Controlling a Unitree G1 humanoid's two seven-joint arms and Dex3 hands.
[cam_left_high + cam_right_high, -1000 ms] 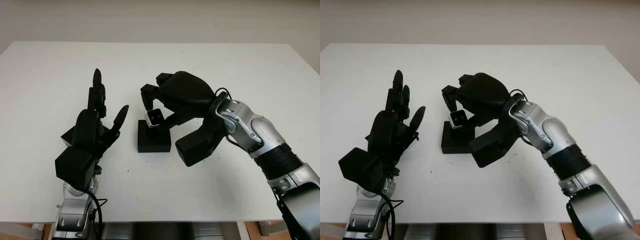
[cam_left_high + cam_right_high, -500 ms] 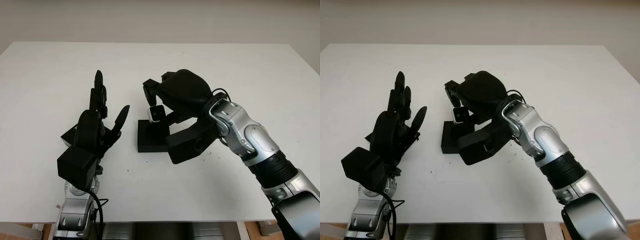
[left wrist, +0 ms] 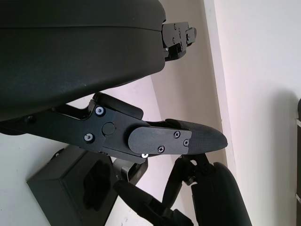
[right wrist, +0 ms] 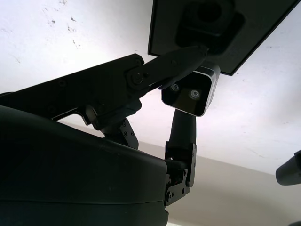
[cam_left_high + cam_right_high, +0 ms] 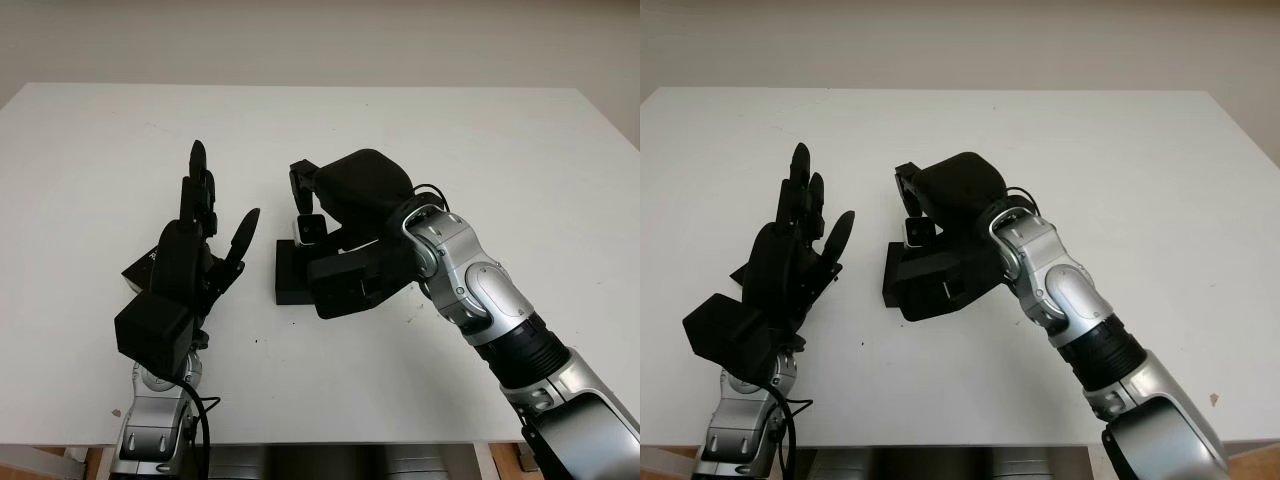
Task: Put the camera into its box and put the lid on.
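Observation:
My right hand (image 5: 309, 214) is shut on the small silver-and-black camera (image 5: 311, 229), pinching it between a finger and the thumb. It holds the camera just above the far end of the open black box (image 5: 291, 281), which sits on the white table (image 5: 480, 150). From the right wrist view the camera (image 4: 190, 92) hangs over the edge of the box (image 4: 254, 28), whose moulded recess (image 4: 207, 19) faces up. My left hand (image 5: 205, 225) is open and raised to the left of the box. A flat black lid (image 5: 137, 270) lies on the table partly under it.
The white table stretches wide behind and to the right of the box. Its front edge runs close below both forearms. A pale wall stands beyond the far edge.
My right forearm and wrist have swung left toward the box, turning the hand. The camera has shifted slightly toward the box's far end. The left hand has stayed put.

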